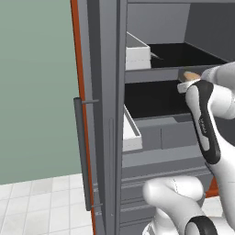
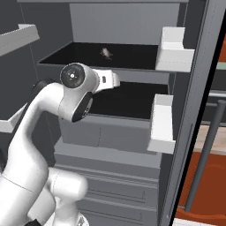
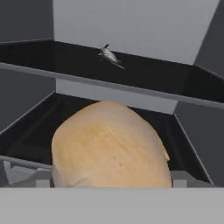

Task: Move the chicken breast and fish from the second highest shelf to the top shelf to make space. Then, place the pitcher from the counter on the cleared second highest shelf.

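One smooth, rounded tan chicken breast [image 3: 109,146] sits clamped between your wide-spread gripper [image 3: 111,183]; slender silvery fish [image 3: 109,56] lies beyond.

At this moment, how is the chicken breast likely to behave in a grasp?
The chicken breast looks smooth and domed, so it may slip or squirm between the fingers. Its rounded bulk might rock or roll once set on the top shelf beside the fish.
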Tool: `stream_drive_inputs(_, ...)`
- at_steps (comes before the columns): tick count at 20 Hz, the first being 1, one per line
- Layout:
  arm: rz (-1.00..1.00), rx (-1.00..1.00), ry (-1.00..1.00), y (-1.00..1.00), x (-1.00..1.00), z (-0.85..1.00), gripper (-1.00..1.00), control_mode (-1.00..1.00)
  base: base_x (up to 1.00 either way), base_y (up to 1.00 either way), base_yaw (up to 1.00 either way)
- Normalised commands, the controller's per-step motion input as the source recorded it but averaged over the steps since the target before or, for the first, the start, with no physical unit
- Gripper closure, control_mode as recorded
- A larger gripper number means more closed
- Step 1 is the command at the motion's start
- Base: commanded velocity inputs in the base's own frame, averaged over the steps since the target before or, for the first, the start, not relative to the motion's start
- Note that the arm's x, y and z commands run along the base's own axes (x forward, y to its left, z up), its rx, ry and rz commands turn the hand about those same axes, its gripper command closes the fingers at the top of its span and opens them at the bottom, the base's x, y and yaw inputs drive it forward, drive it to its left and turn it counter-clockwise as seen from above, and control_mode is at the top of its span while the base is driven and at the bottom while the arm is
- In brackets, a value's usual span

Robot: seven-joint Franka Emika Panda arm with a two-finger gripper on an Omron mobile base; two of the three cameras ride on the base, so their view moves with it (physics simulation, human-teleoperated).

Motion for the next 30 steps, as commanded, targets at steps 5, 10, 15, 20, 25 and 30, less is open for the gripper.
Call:
stream_drive_inputs(5,0.00,0.00,-0.18,-0.17,-0.23,0.86,1.00,-1.00,0.00,0.00,0.00)
stream_drive_inputs(10,0.00,0.00,0.00,-0.25,0.05,0.75,1.00,-1.00,0.00,0.00,0.00)
stream_drive_inputs(15,0.00,0.00,0.14,-0.20,0.51,0.09,1.00,-1.00,0.00,0.00,0.00)
stream_drive_inputs(20,0.02,0.00,0.08,-0.08,0.66,-0.19,1.00,-1.00,0.00,0.00,0.00)
stream_drive_inputs(25,0.05,0.00,0.02,0.00,0.69,-0.37,1.00,-1.00,0.00,0.00,0.00)
stream_drive_inputs(30,0.05,0.00,0.00,-0.04,0.71,-0.39,1.00,-1.00,0.00,0.00,0.00)
